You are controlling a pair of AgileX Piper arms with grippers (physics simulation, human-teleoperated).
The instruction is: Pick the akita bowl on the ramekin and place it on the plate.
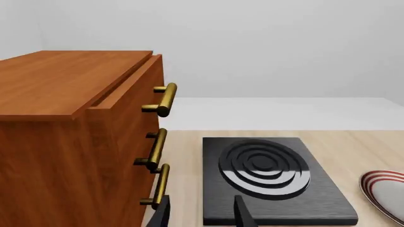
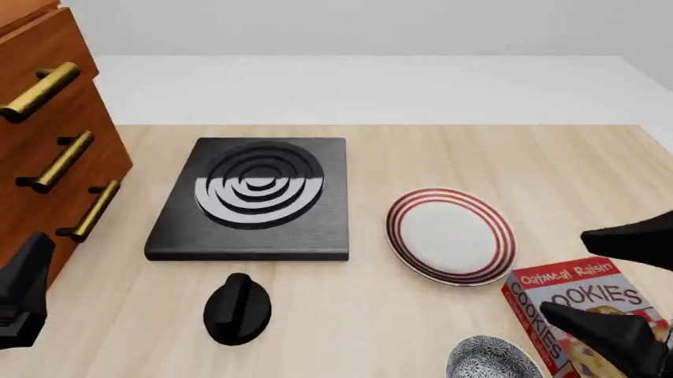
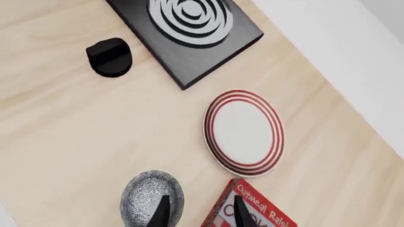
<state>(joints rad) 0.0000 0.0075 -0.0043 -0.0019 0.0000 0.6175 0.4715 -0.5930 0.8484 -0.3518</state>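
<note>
At the far left of the front view you have the wooden drawer cabinet with its brass handles. Your left gripper sits low beside it; in the left wrist view its two dark fingers stand apart with only bare tabletop and the stove's near edge between them, so it is parted and holds nothing.

Next comes the black stove with its ringed burner, lying flat on the table. Just in front of it, nearer you, lies the black knob, apart from the stove.

Right of the stove, the plate rests on the wood with nothing on it, near the stove but not touching.

Nearer you and right of the plate, the akita bowl sits upright at the bottom edge of the front view, its patterned inside facing up. You cannot see the ramekin under it from any view. Just beside the bowl on its right is the red cookie box; whether the two touch is unclear.

Your right gripper hangs above this spot. In the right wrist view its fingers are spread, one over the bowl's edge and the other over the cookie box, and they grip nothing.
</note>
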